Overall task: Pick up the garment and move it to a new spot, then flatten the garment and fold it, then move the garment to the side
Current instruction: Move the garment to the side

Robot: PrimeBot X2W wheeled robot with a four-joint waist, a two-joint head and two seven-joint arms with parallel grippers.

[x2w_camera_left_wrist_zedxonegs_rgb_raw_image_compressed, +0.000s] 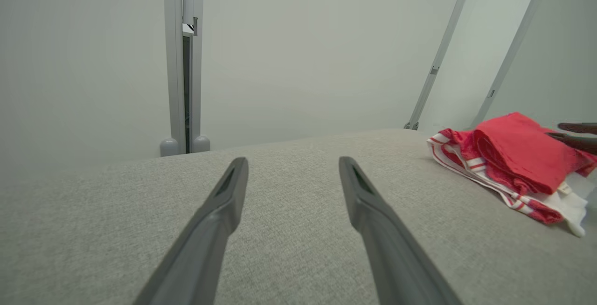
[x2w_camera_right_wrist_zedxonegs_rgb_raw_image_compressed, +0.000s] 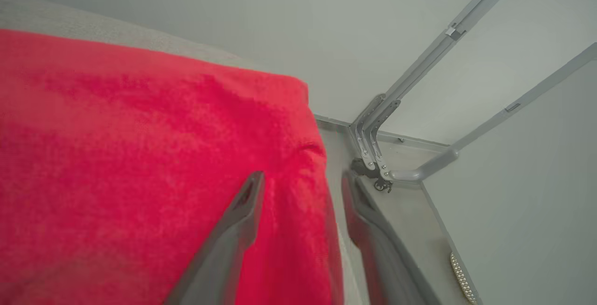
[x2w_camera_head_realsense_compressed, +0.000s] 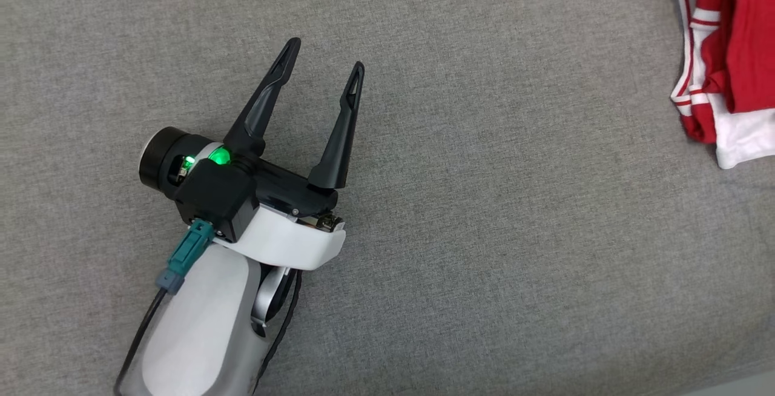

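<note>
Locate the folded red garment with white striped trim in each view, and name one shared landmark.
Head view: red garment at the upper right edge, cut off.
Left wrist view: garment at right, lying on the surface.
Right wrist view: garment left and centre, close up.
Shared landmark: the grey fabric surface.

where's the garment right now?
Head view, upper right edge: the red-and-white garment lies on the grey surface, well right of the left gripper. In the right wrist view, its red edge sits between the fingers of the right gripper.
</note>
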